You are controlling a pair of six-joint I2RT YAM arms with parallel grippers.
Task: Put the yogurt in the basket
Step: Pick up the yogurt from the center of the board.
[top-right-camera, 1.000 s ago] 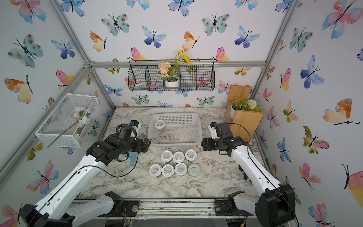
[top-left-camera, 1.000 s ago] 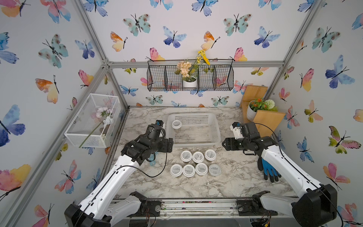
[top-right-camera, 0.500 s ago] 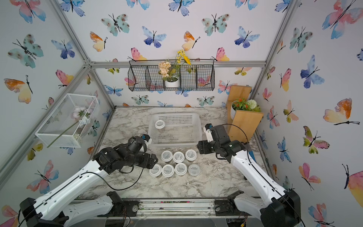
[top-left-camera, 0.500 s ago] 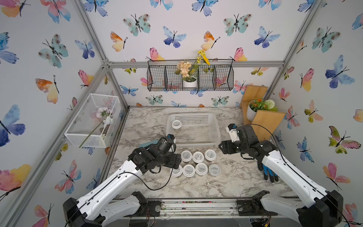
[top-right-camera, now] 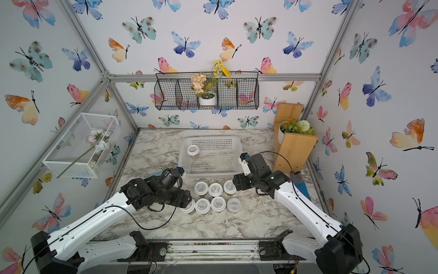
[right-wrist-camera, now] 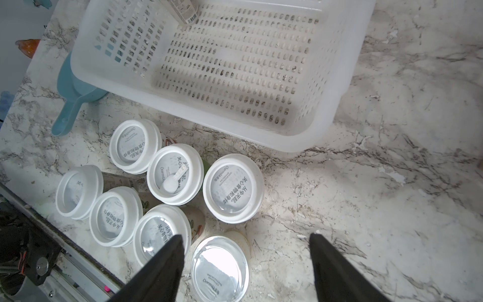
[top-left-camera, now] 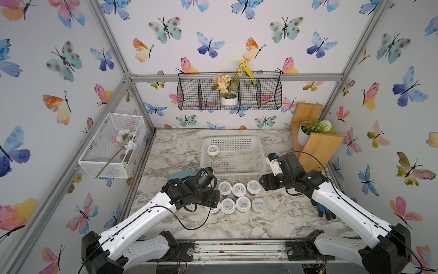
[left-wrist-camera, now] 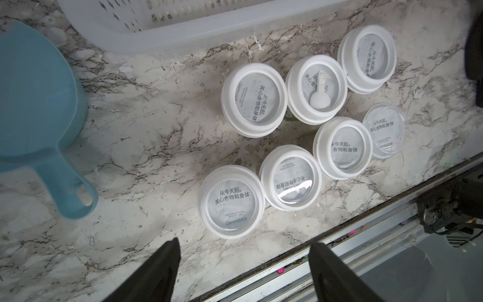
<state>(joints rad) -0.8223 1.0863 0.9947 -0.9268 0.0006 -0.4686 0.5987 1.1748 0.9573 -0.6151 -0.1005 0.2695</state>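
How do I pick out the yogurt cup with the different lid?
Find the white basket on the marble table. Two rows of cups stand in front of it; go to the front row's right end. Only this cup has a flat grey lid, no raised white rim.

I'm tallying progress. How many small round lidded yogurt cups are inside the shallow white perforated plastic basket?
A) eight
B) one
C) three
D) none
B: only one small round white-lidded yogurt cup stands inside the shallow white perforated plastic basket, at a corner; the other seven cups sit on the marble table in front of it.
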